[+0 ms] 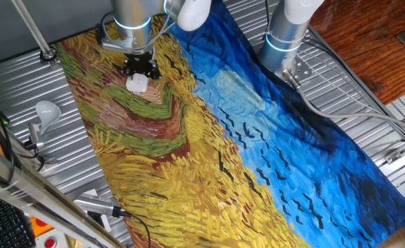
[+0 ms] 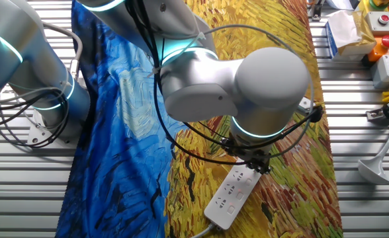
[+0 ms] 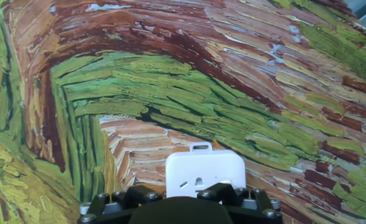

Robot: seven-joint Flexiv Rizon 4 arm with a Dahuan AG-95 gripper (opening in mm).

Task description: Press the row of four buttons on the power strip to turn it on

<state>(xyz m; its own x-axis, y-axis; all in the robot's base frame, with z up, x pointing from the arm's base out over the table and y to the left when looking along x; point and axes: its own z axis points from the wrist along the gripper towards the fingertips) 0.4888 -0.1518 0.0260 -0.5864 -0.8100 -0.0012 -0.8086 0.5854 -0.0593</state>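
In the hand view, the black end effector [image 3: 180,202] sits at the bottom edge, its fingertips cut off, so I cannot tell how far apart they stand. Just beyond it lies the white oblong plastic power strip [image 3: 205,175], only one rounded end showing. From the other fixed view the strip runs out from under the grey arm, toward the cloth's near edge; its row of four small pale buttons [image 2: 237,190] is faint. Open painted cloth [image 1: 189,172] spreads all around it on the desk.
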